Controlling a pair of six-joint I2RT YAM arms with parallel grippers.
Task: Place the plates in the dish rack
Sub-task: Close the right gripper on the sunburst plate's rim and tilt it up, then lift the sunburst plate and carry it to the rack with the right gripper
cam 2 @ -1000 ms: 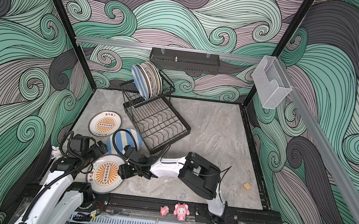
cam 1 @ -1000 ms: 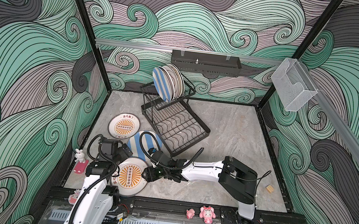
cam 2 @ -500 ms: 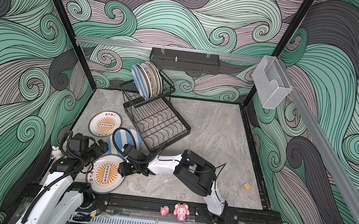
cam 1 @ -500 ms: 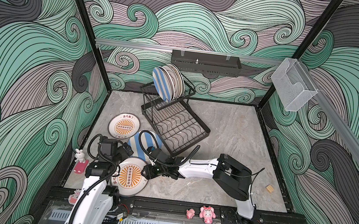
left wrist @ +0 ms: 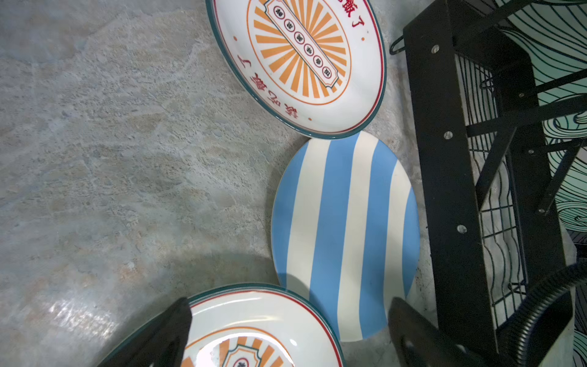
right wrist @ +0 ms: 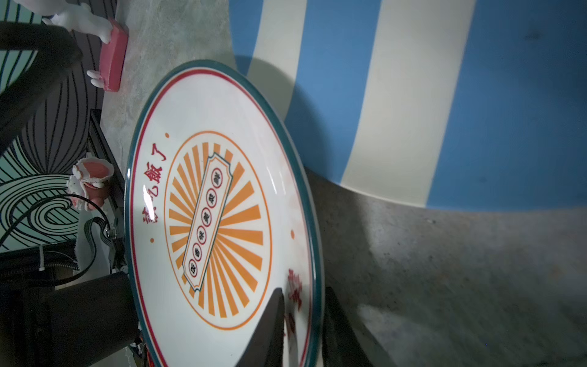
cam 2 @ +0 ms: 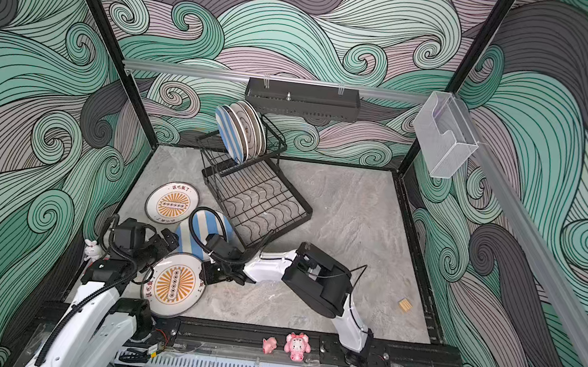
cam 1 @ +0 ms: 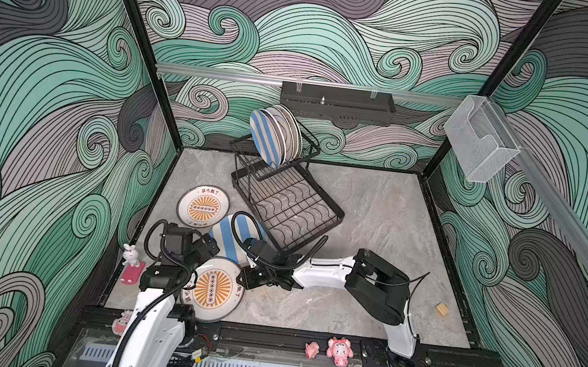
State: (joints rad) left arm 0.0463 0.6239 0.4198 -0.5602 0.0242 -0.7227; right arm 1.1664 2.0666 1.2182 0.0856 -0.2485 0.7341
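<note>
**Closing on the rim before the lift**

The right gripper (cam 1: 241,279) has advanced leftward and narrowed its jaws. They are now closing around the right-hand rim of the near round ceramic plate with orange sunburst and teal edge (cam 1: 212,290), one finger on its face, one outside. The plate extends left from the jaws, partly under the wide-open left gripper (left wrist: 289,314). The black wire two-tier dish rack (cam 1: 290,206) stands farther back.

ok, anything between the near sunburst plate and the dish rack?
Yes. The blue-striped plate lies flat directly between the near sunburst plate and the lower tray of the dish rack. The right gripper straddles the sunburst plate's rim, with nothing between them.
</note>
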